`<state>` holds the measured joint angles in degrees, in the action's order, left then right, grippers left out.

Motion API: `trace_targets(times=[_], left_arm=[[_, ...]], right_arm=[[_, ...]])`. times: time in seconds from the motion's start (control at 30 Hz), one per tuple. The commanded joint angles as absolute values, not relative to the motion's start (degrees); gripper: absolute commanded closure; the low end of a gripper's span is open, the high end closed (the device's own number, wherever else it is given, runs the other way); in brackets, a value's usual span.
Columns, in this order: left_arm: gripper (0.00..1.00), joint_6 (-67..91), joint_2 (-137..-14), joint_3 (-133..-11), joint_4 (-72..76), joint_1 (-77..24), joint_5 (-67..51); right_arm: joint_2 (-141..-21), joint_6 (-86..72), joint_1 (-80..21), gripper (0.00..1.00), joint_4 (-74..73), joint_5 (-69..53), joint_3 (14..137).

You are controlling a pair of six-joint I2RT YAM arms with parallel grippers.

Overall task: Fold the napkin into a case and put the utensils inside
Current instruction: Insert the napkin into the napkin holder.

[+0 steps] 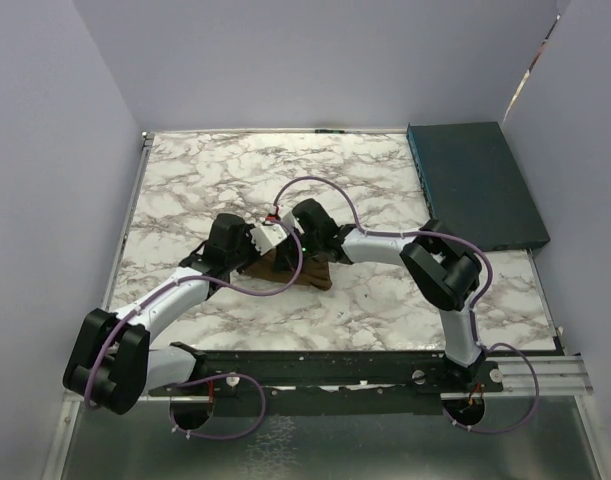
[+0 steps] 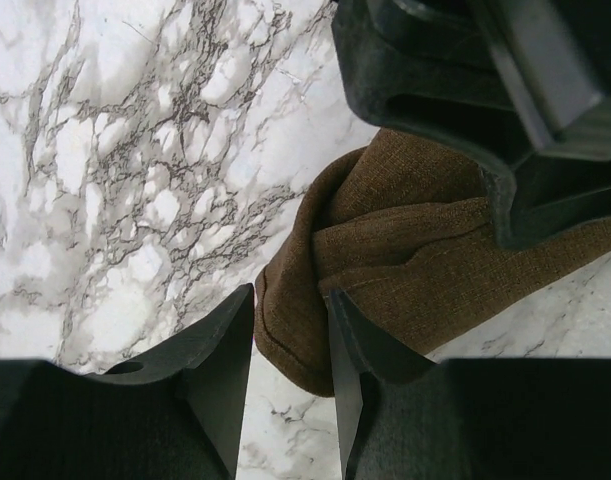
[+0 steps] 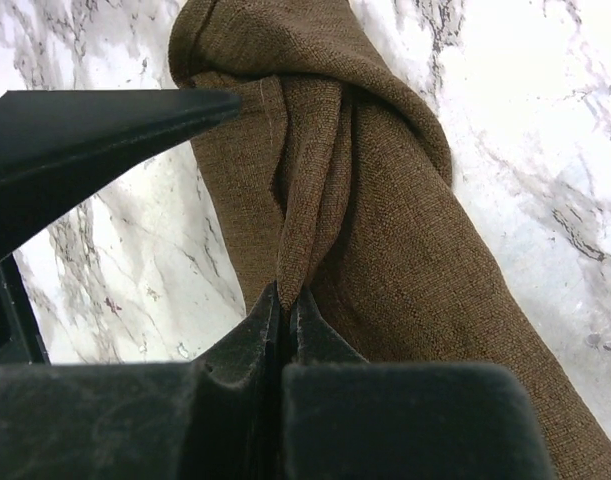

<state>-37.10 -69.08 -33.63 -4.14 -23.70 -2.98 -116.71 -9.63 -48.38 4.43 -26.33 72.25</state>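
Brown napkin (image 1: pixel 315 278) bunched up mid-counter (image 1: pixel 385 310), both arms right on it

Right pincer (image 3: pixel 285 298) is clamped tight on a pleat of the cloth, w/ the roll's long axis running straight away from it. Left pincer (image 2: pixel 289 300) is partway open, jaws straddling the rounded end fold but not squeezing afaict. So the left arm's at the cloth's left end, the right arm just beside it further right, both about equally close. Looks twisted, not a flat pouch yet imo, so the next move prob needs it spread out along that axis. Fork's not visible in any view.
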Motion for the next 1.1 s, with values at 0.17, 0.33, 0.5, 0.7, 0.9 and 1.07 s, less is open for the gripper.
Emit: trace_targets(times=[0.17,0.33,0.5,0.7,0.9,1.07], left_arm=[[0.61,-35.97,-70.85,-30.91,-2.66,-23.65,1.92],[0.59,-36.12,-72.48,-29.16,-0.2,-23.68,4.66],[0.57,-35.96,-74.19,-28.35,4.27,-23.74,7.81],[0.59,-35.01,-75.19,-28.48,4.78,-23.78,7.2],[0.93,-35.1,-74.99,-28.39,4.57,-23.75,8.12],[1.0,-33.61,-73.89,-28.95,5.33,-23.75,10.71]], right_arm=[[-119.92,-11.35,-48.82,1.0,0.4,-27.08,73.97],[-120.23,-12.55,-48.88,1.0,0.43,-28.45,74.36],[-120.14,-13.27,-48.87,0.99,0.11,-29.59,74.75],[-120.6,-13.4,-48.84,1.0,-2.68,-30.01,75.7],[-121.6,-13.88,-48.82,1.0,-6.31,-30.17,77.5],[-123.08,-14.11,-48.84,1.0,-9.23,-30.04,79.13]])
